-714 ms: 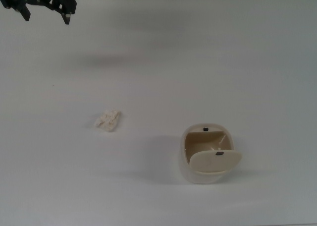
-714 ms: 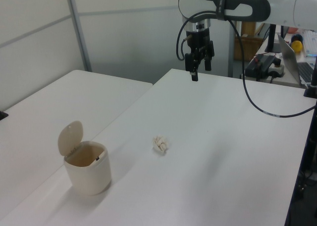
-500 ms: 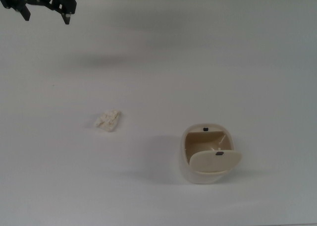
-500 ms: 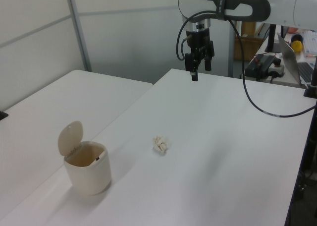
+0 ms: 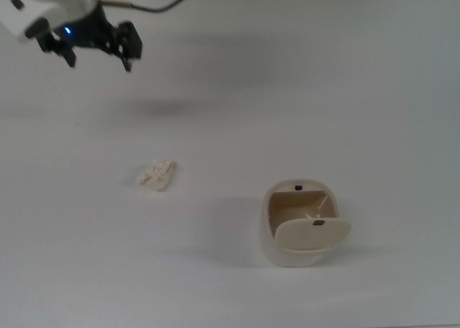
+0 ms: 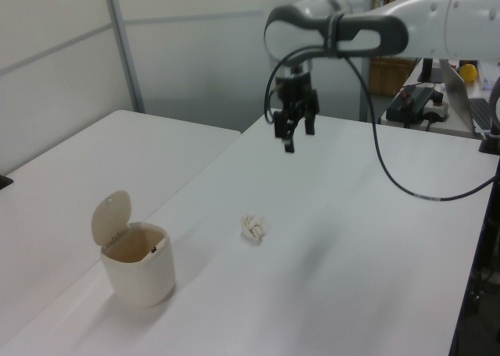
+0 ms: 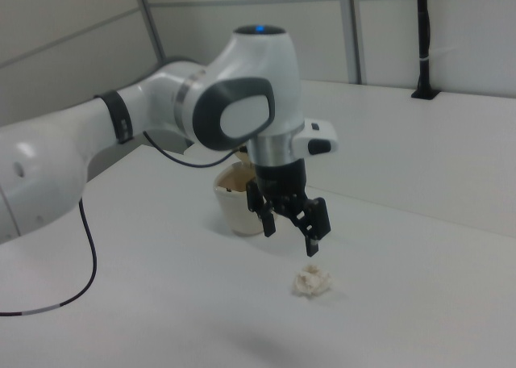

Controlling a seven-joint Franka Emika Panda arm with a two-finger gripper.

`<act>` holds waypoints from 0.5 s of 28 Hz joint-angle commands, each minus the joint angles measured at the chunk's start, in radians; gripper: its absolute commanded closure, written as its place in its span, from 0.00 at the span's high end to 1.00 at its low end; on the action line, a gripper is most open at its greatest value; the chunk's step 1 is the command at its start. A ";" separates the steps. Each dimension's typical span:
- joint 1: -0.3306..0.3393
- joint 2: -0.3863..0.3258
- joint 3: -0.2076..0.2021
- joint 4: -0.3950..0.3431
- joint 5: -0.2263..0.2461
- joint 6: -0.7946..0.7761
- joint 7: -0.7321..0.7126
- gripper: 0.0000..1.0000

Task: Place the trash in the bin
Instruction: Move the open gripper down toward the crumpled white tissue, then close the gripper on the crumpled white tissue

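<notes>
Worktop (image 5: 374, 90): white, carries both things.
Bin (image 5: 300, 231): flap swung open, tan inside showing; in the right view I see most of it behind the arm.
Pincer (image 5: 98, 53): fingers spread, holding nothing, hanging above the worktop, apart from the trash.
Trash (image 5: 157, 174): loose on the worktop, well apart from the bin.
Progress: I judge nothing done yet; approach, grasp, carry and drop all remain.

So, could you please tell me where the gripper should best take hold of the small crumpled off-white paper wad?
Probably from straight above, closing the open black two-finger gripper across the middle of the small crumpled off-white paper wad. It lies low and lumpy on the white table, with bare space all round and no handle or edge to favour.
</notes>
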 commanded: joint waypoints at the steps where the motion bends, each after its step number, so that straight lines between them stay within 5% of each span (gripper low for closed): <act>1: 0.052 0.039 -0.004 -0.076 0.017 0.149 0.132 1.00; 14: 0.092 0.202 0.041 -0.084 0.011 0.381 0.432 1.00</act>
